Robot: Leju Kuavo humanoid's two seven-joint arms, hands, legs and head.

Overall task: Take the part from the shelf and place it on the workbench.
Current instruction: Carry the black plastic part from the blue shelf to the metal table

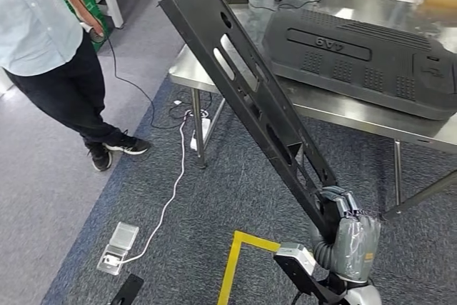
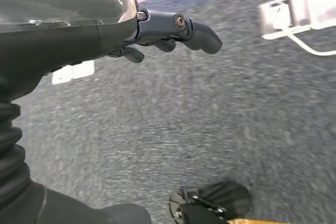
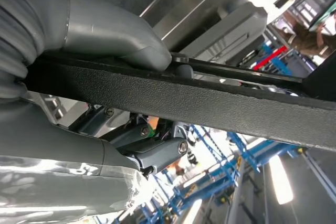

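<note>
Clamped in my right hand (image 1: 345,223) is the low end of the long black part (image 1: 253,98), thumb (image 3: 118,35) pressed on one face and fingers under the other. It slants up and away, its far end above the near corner of the steel workbench (image 1: 237,62), where a big black panel (image 1: 366,58) already lies. My left hand (image 2: 174,30) hangs over the carpet, fingers loosely apart, holding nothing. To do this well, I judge I should keep the grip firm, lower the far end gently beside the panel, and stay clear of the person (image 1: 48,41) nearby.
</note>
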